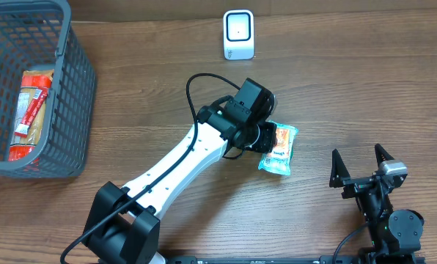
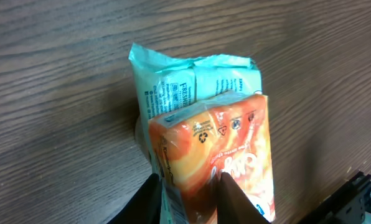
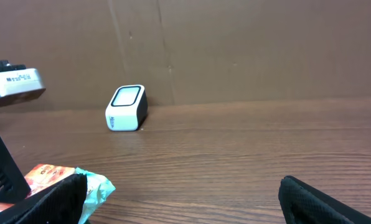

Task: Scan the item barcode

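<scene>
The item is an orange and teal snack packet (image 1: pixel 281 150) lying on the wooden table right of centre. In the left wrist view the packet (image 2: pixel 216 124) fills the middle of the frame, orange face up with small printed text on its teal end; I see no barcode. My left gripper (image 1: pixel 267 138) (image 2: pixel 189 193) has its two dark fingers (image 2: pixel 149 200) pressed against either side of the packet's near end. The white barcode scanner (image 1: pixel 238 34) (image 3: pixel 126 107) stands at the table's far edge. My right gripper (image 1: pixel 361 165) (image 3: pixel 182 190) rests open at the front right, holding nothing.
A grey mesh basket (image 1: pixel 75 88) stands at the far left with orange and red packets (image 1: pixel 29 110) inside. A brown wall (image 3: pixel 235 43) rises behind the scanner. The left arm's black cable (image 1: pixel 193 92) loops above the table.
</scene>
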{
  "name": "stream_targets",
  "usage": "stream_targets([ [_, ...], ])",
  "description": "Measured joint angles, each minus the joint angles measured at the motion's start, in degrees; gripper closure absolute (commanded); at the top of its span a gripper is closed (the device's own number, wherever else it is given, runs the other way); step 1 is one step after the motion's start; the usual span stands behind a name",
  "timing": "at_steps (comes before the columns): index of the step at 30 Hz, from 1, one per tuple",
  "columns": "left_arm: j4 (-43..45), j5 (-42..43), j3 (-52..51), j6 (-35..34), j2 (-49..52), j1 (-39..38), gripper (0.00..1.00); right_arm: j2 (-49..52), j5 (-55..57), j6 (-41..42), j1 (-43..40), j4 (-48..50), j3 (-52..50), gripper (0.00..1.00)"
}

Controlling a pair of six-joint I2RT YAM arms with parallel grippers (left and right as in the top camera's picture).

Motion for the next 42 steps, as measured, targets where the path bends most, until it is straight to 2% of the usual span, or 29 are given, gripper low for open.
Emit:
stream_targets([
  [1, 0.0, 0.0, -0.2, -0.3, 0.0, 0.0, 0.94, 0.0, 0.0, 0.0, 0.0, 0.0, 0.0, 0.00],
  [2, 0.2, 0.0, -0.3, -0.3, 0.0, 0.0, 0.96, 0.0, 0.0, 0.0, 0.0, 0.0, 0.0, 0.00],
  [15, 0.7, 2.4, 0.0, -0.5, -0.1, 1.4, 0.96, 0.0, 0.0, 0.0, 0.0, 0.0, 0.0, 0.00],
  [20, 0.4, 2.5, 0.9, 0.0, -3.2, 3.5, 0.96, 0.0, 0.0, 0.0, 0.0, 0.0, 0.0, 0.00],
  [23, -1.8, -0.4, 1.5, 0.3, -6.8, 4.9, 0.96, 0.0, 0.0, 0.0, 0.0, 0.0, 0.0, 0.00],
  [29, -10.5, -14.3, 2.3, 0.8, -11.9, 5.5, 0.95, 0.0, 0.0, 0.0, 0.0, 0.0, 0.0, 0.00],
  [30, -11.4, -15.8, 2.3, 0.8, -12.0, 5.5, 0.91, 0.0, 0.0, 0.0, 0.0, 0.0, 0.0, 0.00],
  [32, -12.3, -16.7, 2.3, 1.1, -11.9, 5.5, 0.62, 0.0, 0.0, 0.0, 0.0, 0.0, 0.0, 0.00],
  [33, -12.4, -16.5, 2.3, 1.6, -11.8, 5.5, 0.36, 0.0, 0.0, 0.0, 0.0, 0.0, 0.0, 0.00],
  [34, -12.2, -15.9, 2.3, 2.1, -11.8, 5.5, 0.14, 0.0, 0.0, 0.0, 0.0, 0.0, 0.0, 0.00],
  [35, -11.8, -14.8, 2.3, 2.8, -11.8, 5.5, 0.00, 0.0, 0.0, 0.0, 0.0, 0.0, 0.0, 0.00],
  [40, -7.5, -7.4, 2.3, 5.4, -11.6, 5.5, 0.00, 0.0, 0.0, 0.0, 0.0, 0.0, 0.0, 0.00],
  [41, -6.0, -5.4, 2.3, 6.1, -11.6, 5.5, 0.06, 0.0, 0.0, 0.0, 0.0, 0.0, 0.0, 0.00],
  [42, -5.7, -4.8, 2.3, 6.2, -11.6, 5.5, 0.16, 0.0, 0.0, 0.0, 0.0, 0.0, 0.0, 0.00],
])
